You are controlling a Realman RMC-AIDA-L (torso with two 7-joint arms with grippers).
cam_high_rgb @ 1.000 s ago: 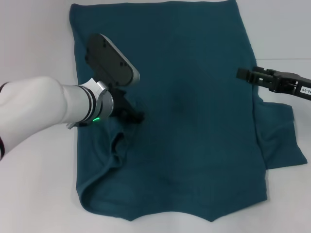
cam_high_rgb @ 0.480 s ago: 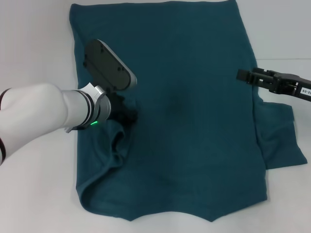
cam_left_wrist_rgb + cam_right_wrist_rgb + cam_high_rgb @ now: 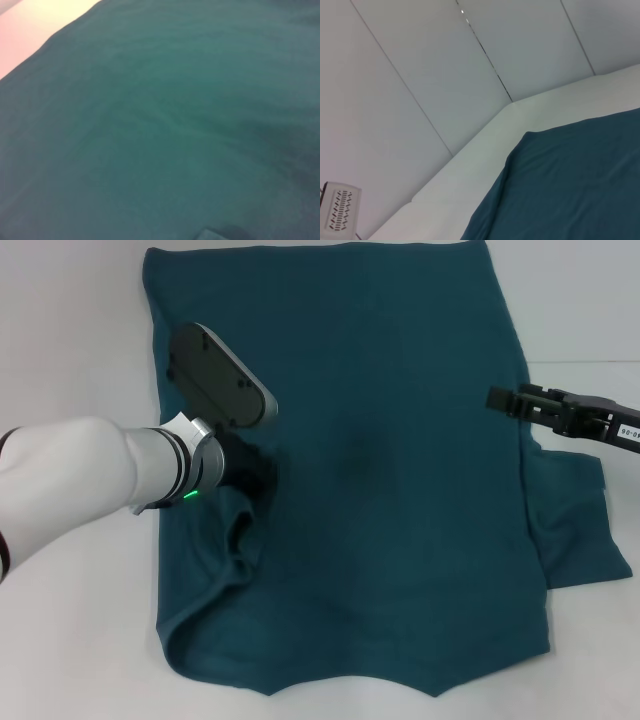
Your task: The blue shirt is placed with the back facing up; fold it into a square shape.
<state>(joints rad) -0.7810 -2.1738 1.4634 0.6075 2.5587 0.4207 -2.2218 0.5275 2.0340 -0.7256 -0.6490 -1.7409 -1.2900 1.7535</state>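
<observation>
1. Since a second ago the left tool (image 3: 262,475) has moved only slightly toward the shirt's left edge, still over the same fabric; the right tool (image 3: 497,396) has not shifted.
2. Spread plain side up, the blue shirt (image 3: 390,490) covers most of the white bench (image 3: 70,360). Its left sleeve is already folded in onto the body, making a puckered ridge near the left tool. Its right sleeve lies flat, sticking out past the right edge.
3. Hidden under its own wrist in the head view, the left tool sits low over the cloth; I cannot tell whether its fingers are apart or together. The left wrist view shows mostly teal fabric, with a strip of white bench in the top-left corner.
4. Near the shirt's right edge, above the sleeve, the right tool hovers; its fingers are wide apart.
5. Handling, as a judgement: light, limp cotton that will drape and drag rather than hold a crease. It is not fragile, and likely grips the bench enough to bunch.
6. Best holds are probably hems and corners: pinch the right sleeve at its outer edge and carry it inward low.
</observation>
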